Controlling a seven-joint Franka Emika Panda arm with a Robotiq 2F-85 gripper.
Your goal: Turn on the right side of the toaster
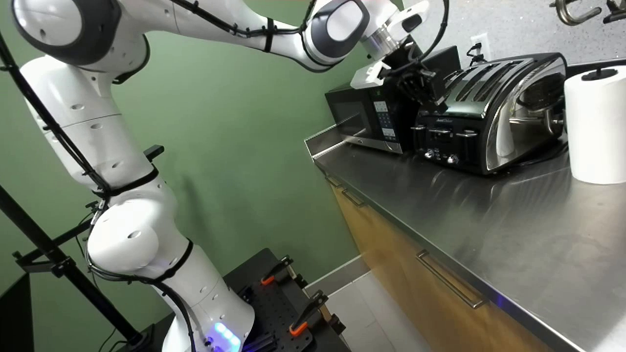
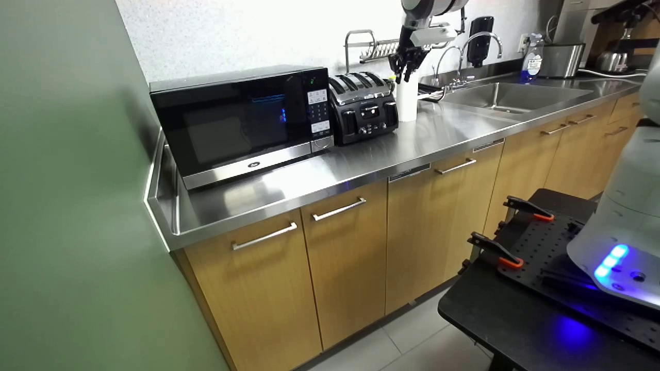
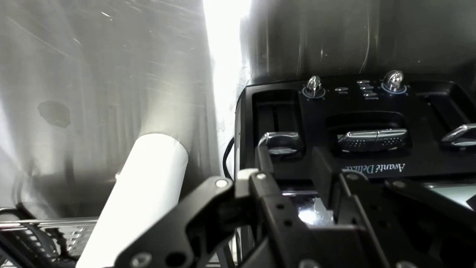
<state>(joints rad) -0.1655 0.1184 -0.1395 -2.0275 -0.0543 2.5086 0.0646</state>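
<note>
Robotiq gripper [image 3: 292, 163] tipped down at the four-slot chrome toaster [image 2: 363, 108], fingers [image 3: 322, 173] parted partway, unclenched, tips near a shiny lever [image 3: 281, 142], whether touching I can't tell, toaster sitting on the steel counter [image 2: 438, 131] between microwave [image 2: 242, 129] and paper towel roll [image 2: 407, 103]

Pincer [image 3: 292, 160] (parted), toaster [image 3: 353, 105], white roll [image 3: 148, 193]
</note>
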